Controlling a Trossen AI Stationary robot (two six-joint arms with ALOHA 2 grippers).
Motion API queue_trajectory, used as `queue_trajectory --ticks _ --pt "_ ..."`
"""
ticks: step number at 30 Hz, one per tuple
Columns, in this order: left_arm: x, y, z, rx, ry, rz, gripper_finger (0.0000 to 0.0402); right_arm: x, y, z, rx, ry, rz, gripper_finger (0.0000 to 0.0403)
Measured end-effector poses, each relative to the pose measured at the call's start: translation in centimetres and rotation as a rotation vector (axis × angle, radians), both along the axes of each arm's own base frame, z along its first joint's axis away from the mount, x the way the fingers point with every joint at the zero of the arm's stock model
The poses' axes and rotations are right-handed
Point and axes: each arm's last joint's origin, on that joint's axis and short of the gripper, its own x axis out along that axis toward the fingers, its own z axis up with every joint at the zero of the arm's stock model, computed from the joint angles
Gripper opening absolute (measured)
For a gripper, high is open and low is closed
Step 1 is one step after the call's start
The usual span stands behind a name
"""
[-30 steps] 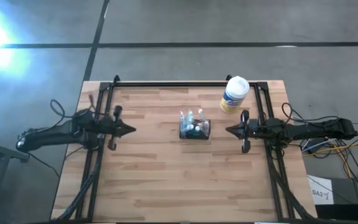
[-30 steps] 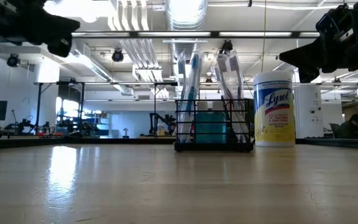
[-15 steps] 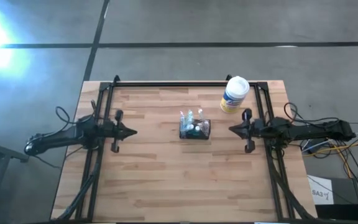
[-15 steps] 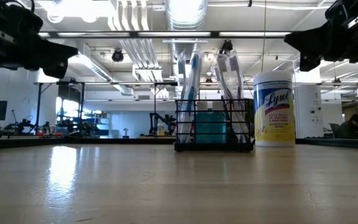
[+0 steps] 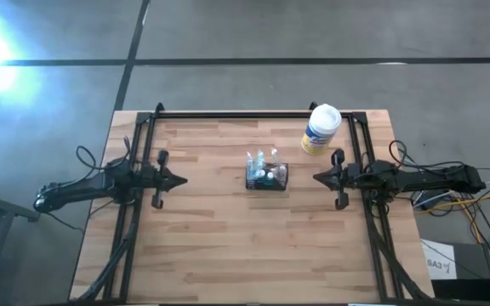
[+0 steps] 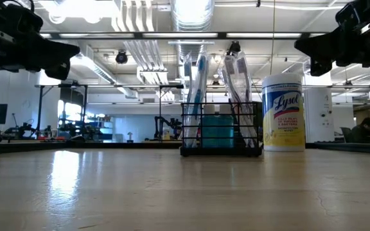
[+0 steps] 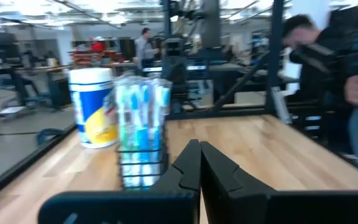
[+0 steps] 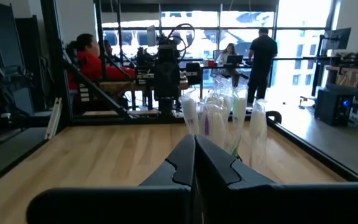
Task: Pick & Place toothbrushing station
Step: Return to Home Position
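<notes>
Hiding base of toothbrushing station [image 5: 266,176]: right end effector [image 8: 194,140].

Grey concrete floor [image 5: 253,34] surrounds the pale wooden plank tabletop [image 5: 228,246]; silver ceiling ducts [image 6: 188,13] and strip lights [image 6: 133,19] hang overhead; bright windows [image 8: 303,12] behind.

I see my left arm [image 5: 100,183] and right arm [image 5: 415,178] both matte black, thin black cables [image 5: 82,155] looping off each, dark wedge-shaped fingers [image 7: 186,173].

The toothbrushing station [image 5: 266,177], a small black wire-mesh caddy, stands upright near the middle of the table [image 5: 228,229]. Several toothbrushes [image 6: 200,77] stand inside, heads up, beside a teal item [image 6: 218,131], perhaps a tube.
</notes>
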Motion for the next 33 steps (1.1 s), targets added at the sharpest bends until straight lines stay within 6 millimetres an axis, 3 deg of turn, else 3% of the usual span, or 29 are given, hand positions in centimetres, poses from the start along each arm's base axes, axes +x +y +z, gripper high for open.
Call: queue_trajectory --ticks 14,22,33 --pt "0.6 -0.5 -0.8 -0.117 0.102 -0.092 0.0001 0.0 0.0 0.0 0.048 -0.004 0.004 0.0008" --pt "0.7 -1.9 -0.5 -0.007 0.063 -0.154 0.0000 0.0 0.0 0.0 0.072 -0.007 0.007 0.0008" --pt "0.5 -2.0 -0.7 0.023 0.076 -0.130 0.0000 0.0 0.0 0.1 0.070 -0.013 0.006 0.0008"
